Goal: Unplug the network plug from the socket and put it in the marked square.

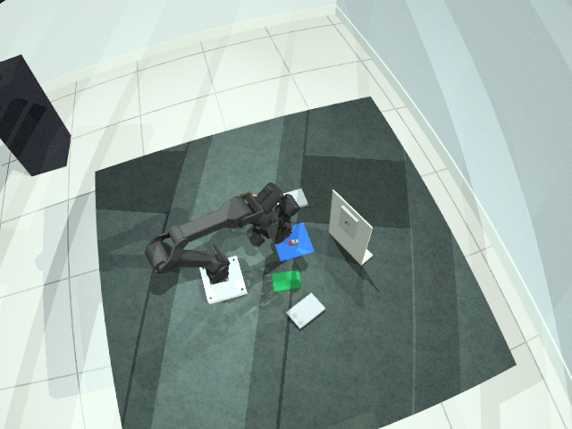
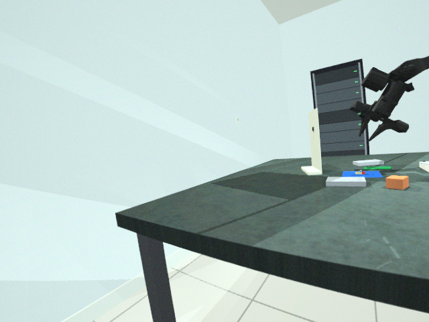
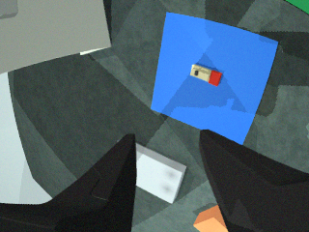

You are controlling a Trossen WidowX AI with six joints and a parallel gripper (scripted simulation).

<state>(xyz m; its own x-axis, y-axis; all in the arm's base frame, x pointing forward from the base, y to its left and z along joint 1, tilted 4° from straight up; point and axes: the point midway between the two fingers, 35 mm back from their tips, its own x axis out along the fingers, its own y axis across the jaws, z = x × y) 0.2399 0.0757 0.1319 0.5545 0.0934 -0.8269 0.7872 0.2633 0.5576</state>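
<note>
The plug, beige with a red end, lies flat on the blue square, near its middle and wholly inside its edges. My gripper hangs well above the table, its two fingers apart with nothing between them. It touches neither the plug nor the table. The upright panel stands beyond the square, its dark socket opening empty. In the top view the fingertips are hard to make out against the arm.
A green patch lies beside the blue square. A pale flat box lies past it. Another pale box and an orange block lie on the other side.
</note>
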